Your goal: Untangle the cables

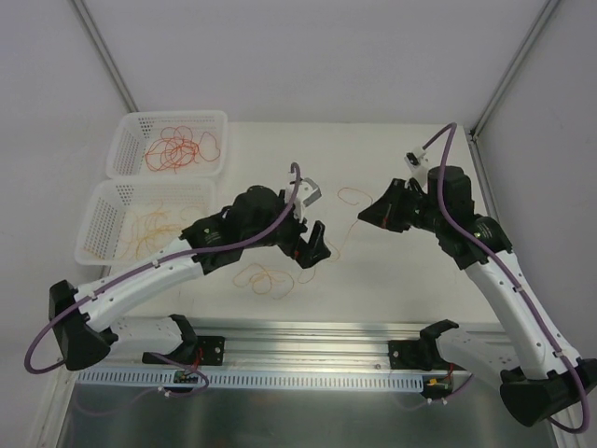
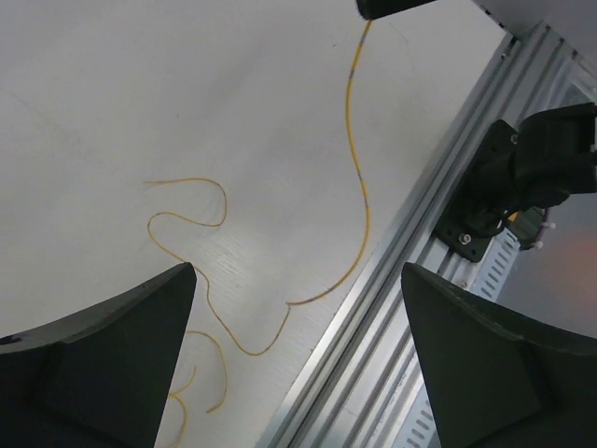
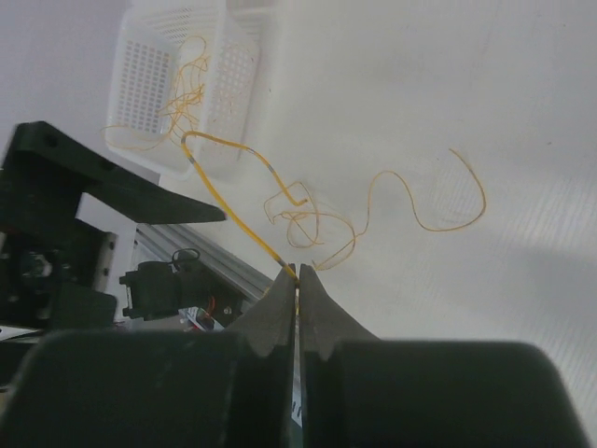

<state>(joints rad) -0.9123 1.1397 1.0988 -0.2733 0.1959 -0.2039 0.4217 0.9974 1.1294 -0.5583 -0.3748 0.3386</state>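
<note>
So, white worktop (image 1: 401, 280) with two white mesh baskets at its left side. Far basket (image 1: 121, 149): tangle of red-orange cables (image 1: 177, 147). Near basket (image 1: 93, 210): yellow-orange cables (image 1: 149, 229). Left gripper (image 1: 312, 247) jaws wide, holding nothing, high above the worktop, to the right of loose yellow-orange loops (image 1: 266, 278) lying near the front rail. Right gripper (image 3: 298, 273) pinched on one yellow-orange cable (image 3: 233, 201), which hangs in the air, its free end short of the worktop.

Bright, even overhead light washed the white table (image 1: 392, 280) nearly flat, leaving only faint, soft shadows under the arms (image 1: 168, 271). In the left wrist view a pale sheen lay on the table, and the fingers (image 2: 103, 364) of the left gripper (image 2: 298, 271) were dark with clear edges. The right gripper (image 3: 297, 276) looked equally clear, the yellow cable (image 3: 233, 210) sharper, the mesh of the baskets (image 3: 187, 75) distinct.
</note>
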